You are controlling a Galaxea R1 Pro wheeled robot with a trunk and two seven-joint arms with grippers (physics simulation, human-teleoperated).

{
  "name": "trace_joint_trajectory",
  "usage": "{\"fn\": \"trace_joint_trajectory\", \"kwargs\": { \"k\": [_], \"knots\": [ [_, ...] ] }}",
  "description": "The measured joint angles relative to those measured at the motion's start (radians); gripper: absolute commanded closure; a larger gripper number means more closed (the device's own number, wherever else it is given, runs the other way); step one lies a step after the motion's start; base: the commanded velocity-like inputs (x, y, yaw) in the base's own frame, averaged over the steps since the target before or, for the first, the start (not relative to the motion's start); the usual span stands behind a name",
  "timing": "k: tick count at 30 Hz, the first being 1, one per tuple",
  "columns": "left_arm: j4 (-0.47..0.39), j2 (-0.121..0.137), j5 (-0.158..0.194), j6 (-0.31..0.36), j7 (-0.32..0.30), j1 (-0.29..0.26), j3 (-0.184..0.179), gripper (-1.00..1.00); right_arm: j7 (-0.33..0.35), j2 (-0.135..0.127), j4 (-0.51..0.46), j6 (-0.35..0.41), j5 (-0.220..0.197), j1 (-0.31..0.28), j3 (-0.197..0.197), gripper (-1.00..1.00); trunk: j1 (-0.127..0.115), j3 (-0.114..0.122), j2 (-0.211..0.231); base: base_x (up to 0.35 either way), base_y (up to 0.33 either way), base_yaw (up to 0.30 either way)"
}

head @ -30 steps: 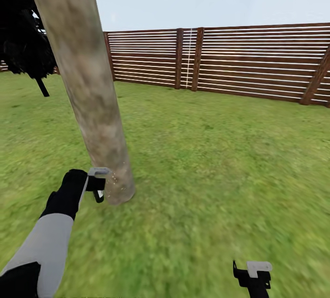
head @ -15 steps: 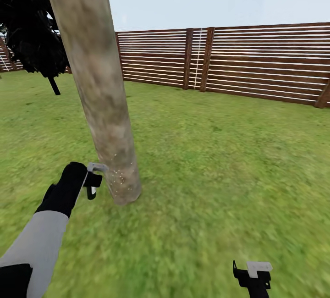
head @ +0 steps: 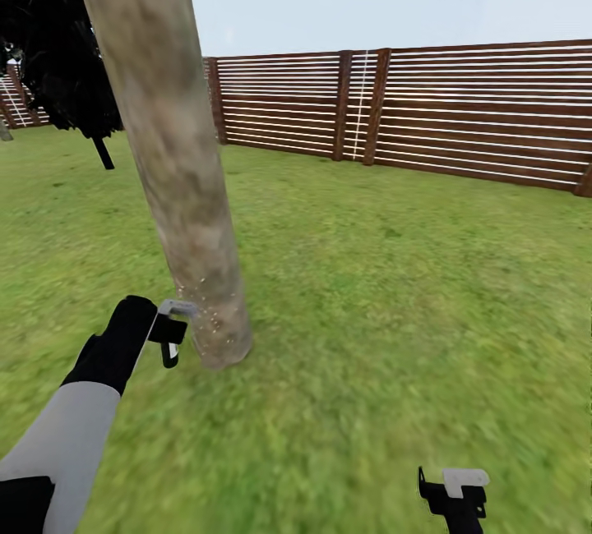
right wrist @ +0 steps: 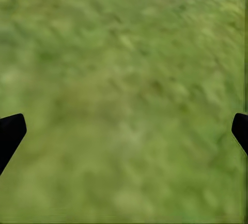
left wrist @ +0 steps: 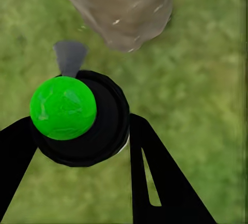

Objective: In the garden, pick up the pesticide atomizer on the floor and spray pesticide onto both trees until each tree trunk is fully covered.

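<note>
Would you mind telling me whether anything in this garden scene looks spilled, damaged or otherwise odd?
Nothing looks damaged. The one oddity is white pesticide specks dotting only the base of the tree trunk; higher up the bark looks bare. The left gripper holds the pesticide atomizer beside that base, and its top spot shows green.

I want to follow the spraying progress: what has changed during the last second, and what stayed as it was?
More white pesticide specks now dot the base of the tree trunk. The view itself turned, so the fence shifted in frame. The left gripper still holds the pesticide atomizer beside the trunk; the right gripper stays open over grass.
</note>
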Motion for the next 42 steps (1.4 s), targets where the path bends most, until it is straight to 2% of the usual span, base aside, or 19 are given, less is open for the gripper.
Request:
{"fn": "trace_joint_trajectory", "kwargs": {
  "k": [11, 15, 17, 25, 36, 42],
  "knots": [
    [0.000, 0.000, -0.003, 0.000, 0.005, 0.000, 0.003, 1.00, 0.000, 0.001, 0.000, 0.000, 0.000, 0.000, 0.000, -1.00, 0.000, 0.000, 0.000, 0.020, -0.271, 0.000],
    [0.000, 0.001, -0.006, -0.003, 0.006, 0.000, 0.069, 1.00, 0.000, 0.001, 0.000, 0.000, 0.000, 0.000, 0.000, -1.00, 0.000, 0.000, 0.000, 0.000, -0.274, 0.000],
    [0.000, 0.002, -0.007, -0.003, 0.006, 0.001, 0.079, 1.00, 0.000, 0.001, 0.000, 0.000, 0.000, 0.000, 0.000, -1.00, 0.000, 0.000, 0.000, 0.000, -0.274, 0.000],
    [0.012, 0.000, -0.007, -0.003, 0.007, 0.002, 0.082, 1.00, 0.000, 0.001, 0.000, 0.000, 0.000, 0.000, 0.000, -1.00, 0.000, 0.000, 0.000, 0.000, -0.274, 0.011],
    [0.013, 0.004, -0.008, -0.003, 0.022, 0.002, 0.085, 1.00, 0.000, 0.002, 0.000, 0.000, -0.001, 0.000, 0.000, -1.00, 0.000, 0.000, 0.000, 0.039, -0.275, 0.260],
    [0.014, 0.004, -0.008, -0.003, 0.022, 0.003, 0.085, 1.00, 0.000, 0.001, 0.000, 0.000, -0.001, 0.000, 0.000, -1.00, 0.000, 0.000, 0.000, 0.054, -0.275, 0.048]
  ]
}}
